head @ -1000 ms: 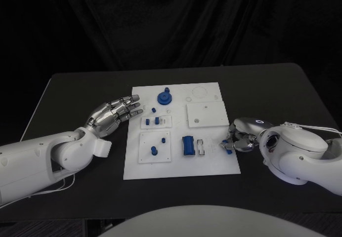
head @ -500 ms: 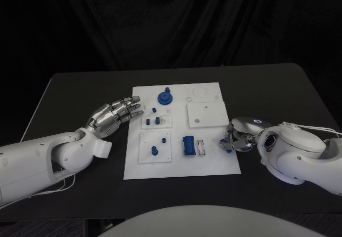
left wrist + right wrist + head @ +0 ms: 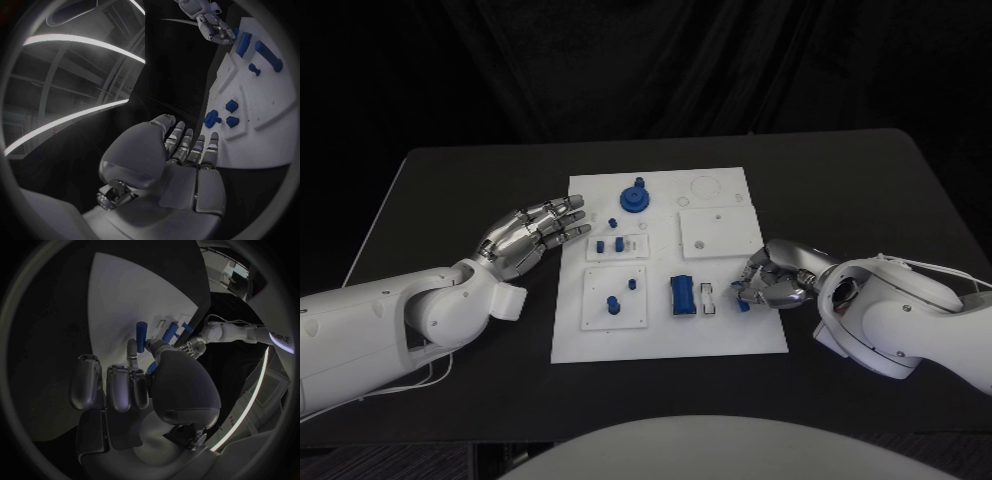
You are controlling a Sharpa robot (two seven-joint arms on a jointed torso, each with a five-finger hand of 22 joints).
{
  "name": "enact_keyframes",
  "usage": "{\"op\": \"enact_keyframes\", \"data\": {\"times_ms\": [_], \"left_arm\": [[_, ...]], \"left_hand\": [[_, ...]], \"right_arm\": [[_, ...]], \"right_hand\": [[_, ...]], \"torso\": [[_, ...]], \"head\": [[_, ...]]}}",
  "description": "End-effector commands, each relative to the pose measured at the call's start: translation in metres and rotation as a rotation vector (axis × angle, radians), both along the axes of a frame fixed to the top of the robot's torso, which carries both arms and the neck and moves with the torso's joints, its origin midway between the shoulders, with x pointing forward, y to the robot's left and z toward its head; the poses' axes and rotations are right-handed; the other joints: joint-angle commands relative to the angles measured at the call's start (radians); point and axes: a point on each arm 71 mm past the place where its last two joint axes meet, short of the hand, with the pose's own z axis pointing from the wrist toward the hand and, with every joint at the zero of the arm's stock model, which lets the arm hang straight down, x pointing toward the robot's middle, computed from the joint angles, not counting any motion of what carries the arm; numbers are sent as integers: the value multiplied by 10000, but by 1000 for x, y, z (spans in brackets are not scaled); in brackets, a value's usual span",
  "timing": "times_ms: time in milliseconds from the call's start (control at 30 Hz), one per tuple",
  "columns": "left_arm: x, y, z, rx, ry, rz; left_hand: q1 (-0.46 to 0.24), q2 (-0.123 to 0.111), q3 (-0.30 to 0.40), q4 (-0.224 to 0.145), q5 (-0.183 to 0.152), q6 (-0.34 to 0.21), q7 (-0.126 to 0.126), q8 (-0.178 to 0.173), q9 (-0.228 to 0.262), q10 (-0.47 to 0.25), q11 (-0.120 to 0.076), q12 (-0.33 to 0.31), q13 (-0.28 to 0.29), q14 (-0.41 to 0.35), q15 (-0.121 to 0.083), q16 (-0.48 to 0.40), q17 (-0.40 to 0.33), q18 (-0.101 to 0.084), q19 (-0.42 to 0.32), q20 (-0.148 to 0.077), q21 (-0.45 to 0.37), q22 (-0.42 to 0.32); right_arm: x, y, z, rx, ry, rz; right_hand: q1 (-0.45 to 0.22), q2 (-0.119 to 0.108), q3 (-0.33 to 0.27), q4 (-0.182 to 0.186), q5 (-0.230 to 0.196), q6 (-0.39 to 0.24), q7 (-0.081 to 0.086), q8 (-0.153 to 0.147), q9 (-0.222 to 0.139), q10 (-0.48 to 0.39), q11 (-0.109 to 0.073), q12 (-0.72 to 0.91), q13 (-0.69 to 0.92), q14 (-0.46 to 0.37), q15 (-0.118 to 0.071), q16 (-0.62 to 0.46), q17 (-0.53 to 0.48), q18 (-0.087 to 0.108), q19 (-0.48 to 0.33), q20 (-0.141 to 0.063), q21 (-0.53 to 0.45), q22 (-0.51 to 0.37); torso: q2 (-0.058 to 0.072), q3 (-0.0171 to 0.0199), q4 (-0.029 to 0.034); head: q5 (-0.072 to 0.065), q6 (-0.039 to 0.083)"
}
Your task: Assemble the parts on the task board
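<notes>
Black table [image 3: 459,180], dark curtain [image 3: 646,60]

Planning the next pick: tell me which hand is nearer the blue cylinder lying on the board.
Right. The right hand sits just beside the blue cylinder, at the board's edge; the left hand hovers off the board's opposite side.

From my seat I can make out no readable text, label, brand, number or sign on the task board [image 3: 666,265], on its blue parts [image 3: 681,295] or on the black surface [image 3: 459,180]. In the right wrist view there are a few pale letters on the white arm [image 3: 278,336] at the circle's rim, but they are cut off and too small for me to read.
</notes>
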Motion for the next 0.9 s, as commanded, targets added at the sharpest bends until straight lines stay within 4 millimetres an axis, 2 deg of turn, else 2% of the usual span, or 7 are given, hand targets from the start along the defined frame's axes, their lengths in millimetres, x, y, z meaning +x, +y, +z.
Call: {"op": "enact_keyframes", "data": {"times_ms": [33, 233, 600, 900], "left_arm": [[-1, -2, 0, -172, -46, -97], [-1, -2, 0, -177, -40, -111], [-2, -2, 1, -172, -28, -104], [-2, -1, 1, -151, -26, -63]], "left_hand": [[-79, -20, 32, -7, -2, 60, 156, 67, 9, 1, 49, 46, 10, 37, -26, 55, 15, -72, 45, 15, 61, -4], [-92, -29, 69, -6, -1, 70, 167, 70, 11, 20, 72, 72, 13, 38, -29, 62, 16, -67, 48, 16, 60, -6], [-92, -29, 69, -6, -1, 70, 167, 70, 11, 20, 72, 72, 13, 38, -29, 62, 16, -67, 48, 16, 60, -6], [-101, -42, 88, -8, -3, 78, 170, 72, 11, 26, 79, 77, 13, 47, -26, 80, 19, -65, 60, 16, 64, 9]], "right_arm": [[1, 4, 2, 1407, 33, -384], [4, 12, 0, 1713, 160, -312], [7, 22, -6, 1463, 550, -166], [4, 27, -13, 1139, 969, -56]], "right_hand": [[-151, -9, 669, -570, 56, -24, 20, 45, 15, 1081, 38, -23, 2631, 628, 22, -19, 67, -121, 327, 58, 61, 1864], [-253, -5, 707, -544, 59, -17, 22, 58, 23, 1081, 40, -23, 2631, 637, 24, 2, 107, -128, 338, 61, 94, 1874], [-545, -22, 690, -449, 19, -46, 40, 66, 31, 1081, 56, -23, 2631, 626, 36, -19, 44, -115, 321, 69, 44, 1856], [-658, -41, 648, -423, -39, -53, 43, 69, 34, 1081, 63, -23, 2631, 611, 39, -50, -29, -105, 306, 74, 1, 1842]], "torso": [[13, 6, -6], [19, 1, 19], [35, -15, 16], [26, -7, 8]], "head": [[-21, -2], [-52, -2], [-62, -2], [-18, -2]]}}
